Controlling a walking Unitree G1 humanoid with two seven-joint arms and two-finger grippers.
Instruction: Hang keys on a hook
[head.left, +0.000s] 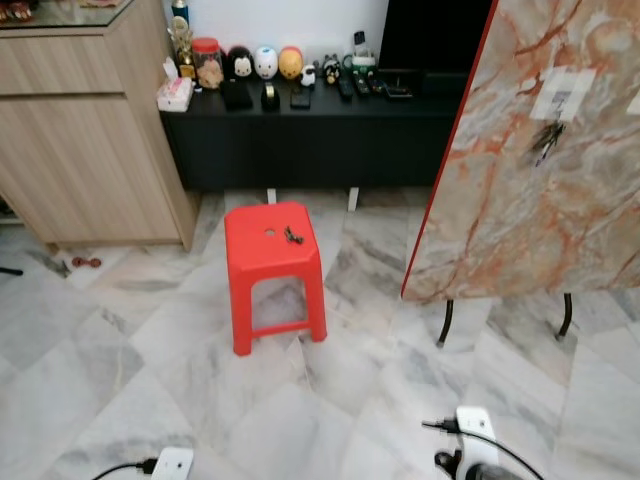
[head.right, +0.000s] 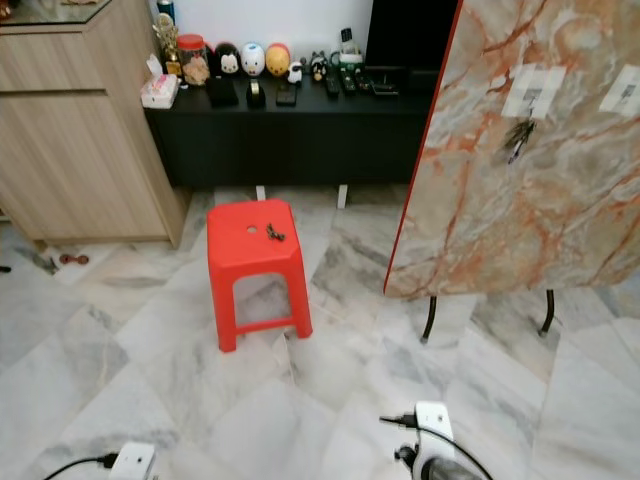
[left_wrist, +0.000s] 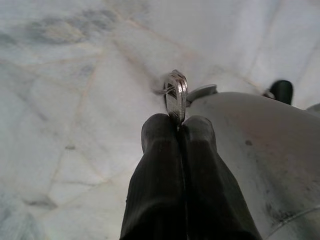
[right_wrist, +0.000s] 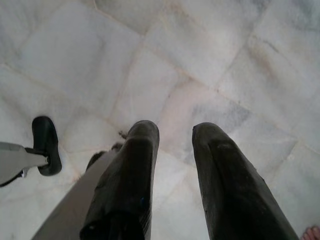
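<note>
While one key (left_wrist: 176, 95) sits pinched, one stool (head.left: 273, 262) stands

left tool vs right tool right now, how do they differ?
Grip: the left tool is shut, its two black fingers pressed together, while the right tool is open with a clear gap between its fingers.
Load: the left tool pinches a silver key at its tips; the right tool holds nothing.
Shared: both hang low over the marble floor, each with long black fingers.

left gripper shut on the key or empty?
Shut on it. In the left wrist view the left gripper's two black fingers are pressed together, with a silver key pinched at their tips above the marble floor.
</note>
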